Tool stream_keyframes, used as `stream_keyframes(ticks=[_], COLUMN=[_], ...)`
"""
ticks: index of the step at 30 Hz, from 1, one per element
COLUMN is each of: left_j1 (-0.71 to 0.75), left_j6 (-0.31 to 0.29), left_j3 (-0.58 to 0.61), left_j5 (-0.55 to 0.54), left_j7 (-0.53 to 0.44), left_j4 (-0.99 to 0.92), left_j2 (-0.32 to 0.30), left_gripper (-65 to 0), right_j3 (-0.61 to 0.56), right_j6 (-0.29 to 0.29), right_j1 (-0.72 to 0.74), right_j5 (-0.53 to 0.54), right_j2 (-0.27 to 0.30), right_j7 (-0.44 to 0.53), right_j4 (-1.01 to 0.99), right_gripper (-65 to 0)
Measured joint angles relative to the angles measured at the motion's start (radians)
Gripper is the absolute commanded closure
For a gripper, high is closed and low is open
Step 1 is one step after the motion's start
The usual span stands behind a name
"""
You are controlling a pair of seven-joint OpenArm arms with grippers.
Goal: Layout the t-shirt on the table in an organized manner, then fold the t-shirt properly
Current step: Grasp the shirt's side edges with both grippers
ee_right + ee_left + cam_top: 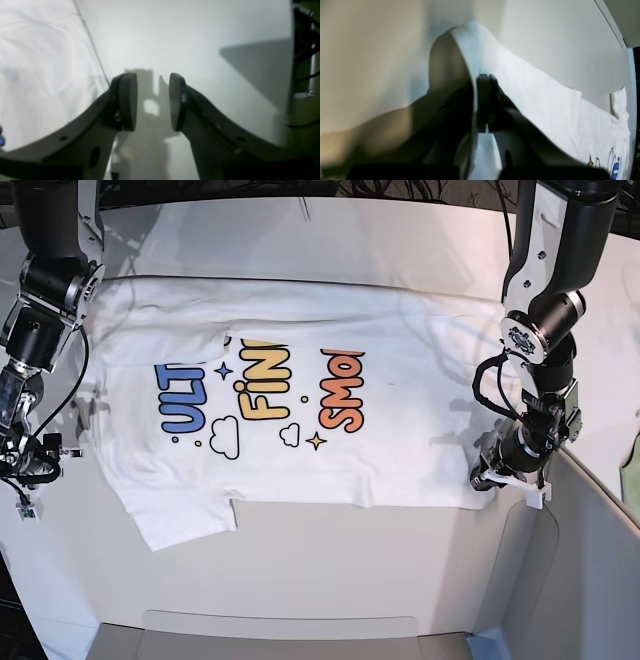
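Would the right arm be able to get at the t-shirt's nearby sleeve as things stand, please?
Probably yes: the right gripper hangs open over bare table, with the t-shirt just beside its fingers and nothing between.

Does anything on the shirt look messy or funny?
Yes. One sleeve is flipped in over the t-shirt, hiding part of the blue word. Also, the left gripper pinches a hem corner up off the table.

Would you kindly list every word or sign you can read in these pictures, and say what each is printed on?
"ULT": blue letters on the t-shirt, rest hidden under a fold.
"FiN": yellow letters on the same shirt, also cut off by the fold.
"SMO": orange letters on the shirt, ending unclear.
Both wrist views show no readable text.
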Motion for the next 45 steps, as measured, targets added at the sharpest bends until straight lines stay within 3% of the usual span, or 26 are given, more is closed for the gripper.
stream_keyframes(ticks=[2,5,8,13,18,25,33,41,45], left_j1=[0.004,0.009,0.009,0.009,0.009,0.009,0.009,0.009,0.009], left_j6=[-0.001,-0.008,-0.007,-0.008,-0.007,-0.008,-0.008,-0.008,-0.008], left_j3=[0.000,0.000,0.000,0.000,0.000,0.000,0.000,0.000,0.000], left_j5=[-0.002,-0.003,-0.003,-0.004,-0.004,-0.004,-0.004,-0.004,-0.004], left_j7=[-0.002,-0.004,-0.003,-0.003,-0.003,-0.003,-0.002,-0.001,-0.001], left_j4=[0.000,0.000,0.000,0.000,0.000,0.000,0.000,0.000,0.000], left_j2=[-0.005,-0.008,-0.005,-0.002,-0.003,-0.002,-0.003,-0.003,-0.003], left_gripper=[0.0,0.0,0.0,0.0,0.0,0.0,0.0,0.0,0.0], right_j3=[0.028,0.035,0.035,0.034,0.034,0.034,0.034,0.034,0.034], right_j6=[0.047,0.053,0.053,0.049,0.049,0.050,0.049,0.049,0.048], right_j1=[0.044,0.082,0.077,0.082,0.098,0.121,0.122,0.114,0.122], right_j5=[0.098,0.169,0.217,0.223,0.226,0.235,0.232,0.224,0.239], right_j2=[0.051,0.124,0.145,0.097,0.076,-0.021,-0.034,-0.039,-0.035], right_j7=[0.010,0.064,0.167,0.221,0.214,0.256,0.259,0.328,0.356], right_j4=[-0.172,-0.392,-0.477,-0.478,-0.478,-0.483,-0.484,-0.492,-0.536], right_gripper=[-26.4,-29.0,-29.0,-29.1,-29.1,-29.1,-29.1,-28.9,-19.0])
